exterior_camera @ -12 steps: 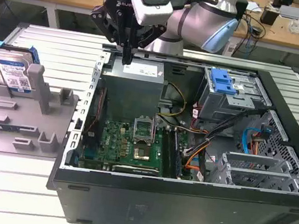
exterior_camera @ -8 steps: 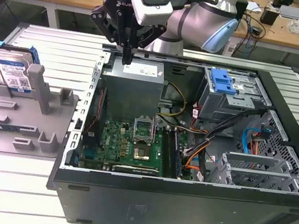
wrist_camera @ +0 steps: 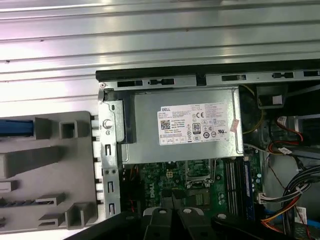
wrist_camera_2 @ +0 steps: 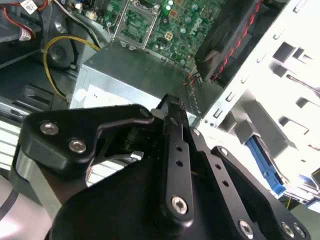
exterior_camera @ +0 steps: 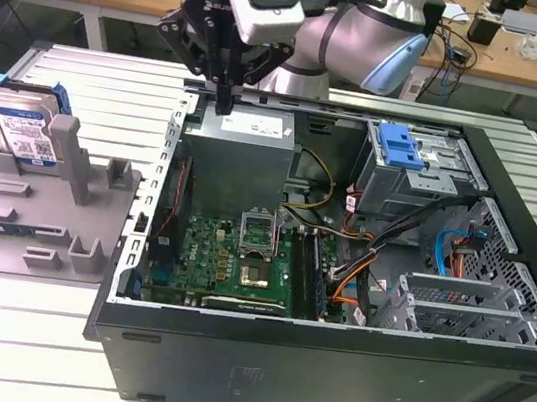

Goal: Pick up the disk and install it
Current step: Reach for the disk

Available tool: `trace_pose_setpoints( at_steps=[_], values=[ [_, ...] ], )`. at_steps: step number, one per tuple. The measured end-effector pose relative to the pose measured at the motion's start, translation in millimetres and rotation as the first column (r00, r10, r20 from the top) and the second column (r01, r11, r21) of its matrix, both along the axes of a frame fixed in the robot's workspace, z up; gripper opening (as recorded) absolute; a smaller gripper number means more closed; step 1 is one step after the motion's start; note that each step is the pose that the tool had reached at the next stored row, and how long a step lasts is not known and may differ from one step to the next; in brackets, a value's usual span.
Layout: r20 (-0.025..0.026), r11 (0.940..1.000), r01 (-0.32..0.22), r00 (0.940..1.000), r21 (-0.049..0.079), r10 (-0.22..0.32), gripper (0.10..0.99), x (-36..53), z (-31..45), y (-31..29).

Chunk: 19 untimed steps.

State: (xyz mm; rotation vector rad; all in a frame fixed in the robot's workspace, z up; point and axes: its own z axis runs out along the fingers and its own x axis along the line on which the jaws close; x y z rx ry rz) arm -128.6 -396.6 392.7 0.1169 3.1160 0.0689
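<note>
**Exterior view:** the gripper [exterior_camera: 225, 102] hangs above the power supply [exterior_camera: 245, 152] at the rim of the open computer case [exterior_camera: 324, 371]. The disk [exterior_camera: 26, 132] stands upright in a grey holder [exterior_camera: 4, 212] at the exterior view's left, well apart from the gripper.
**Second wrist view:** jaws pressed together, gripping nothing.
**First wrist view:** the power supply's labelled top, with the motherboard [wrist_camera: 165, 175] beside it.

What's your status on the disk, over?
Empty tool shut over the power supply; disk standing in the grey stand, exterior view's left, untouched; case wall between them.
</note>
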Motion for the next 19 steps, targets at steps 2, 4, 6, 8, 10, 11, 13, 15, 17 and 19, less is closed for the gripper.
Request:
trace_pose_setpoints(
  at_steps=[2, 4, 6, 8, 10, 11, 13, 15, 17, 19],
  values=[
    [-0.0025, 1.0000, 0.000, 1.0000, 0.000, 0.000, 0.106, -7.9, -0.9, 3.8],
    [-0.0058, 1.0000, 0.000, 1.0000, 0.000, 0.000, 0.106, -18.2, -2.6, 10.6],
    [-0.0101, 1.0000, 0.000, 0.9999, 0.000, 0.000, 0.106, -30.3, -5.0, 19.8],
    [-0.0124, 1.0000, 0.000, 0.9999, 0.000, 0.000, 0.106, -44.0, -7.2, 26.8],
    [-0.0143, 1.0000, 0.000, 0.9999, 0.000, 0.000, 0.106, -57.2, -8.6, 30.3],
    [-0.0147, 1.0000, 0.000, 0.9999, 0.000, 0.000, 0.106, -64.1, -9.5, 32.0],
    [-0.0154, 1.0000, 0.000, 0.9999, 0.000, 0.000, 0.106, -75.9, -11.0, 35.1],
    [-0.0164, 1.0000, 0.000, 0.9999, 0.000, 0.000, 0.106, -92.4, -13.2, 40.4],
    [-0.0174, 1.0000, 0.000, 0.9998, 0.000, 0.000, 0.106, -104.2, -14.9, 45.0],
    [-0.0179, 1.0000, 0.000, 0.9998, 0.000, 0.000, 0.106, -116.2, -16.7, 49.5]
  ],
)
